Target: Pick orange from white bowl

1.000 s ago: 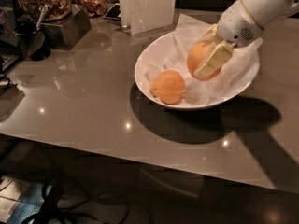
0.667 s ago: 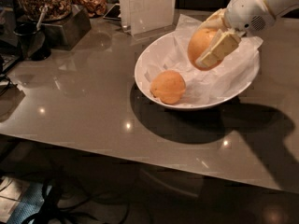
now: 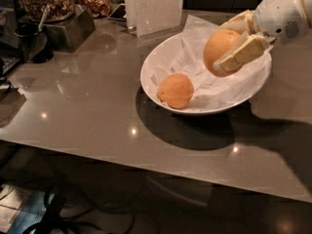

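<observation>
Tool (image 3: 222, 49) clamped on orange (image 3: 213, 44), held above bowl (image 3: 145, 75) on worktop (image 3: 87, 106); paler fruit (image 3: 175, 90) lies inside bowl.

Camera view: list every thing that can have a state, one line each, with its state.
white bowl: upright on the table, lined with paper.
paper: crumpled, inside the white bowl.
orange: gripped, held in the air over the white bowl.
gripper: at the right, above the white bowl, shut on the orange.
other orange fruit: lying loose on the paper.
</observation>
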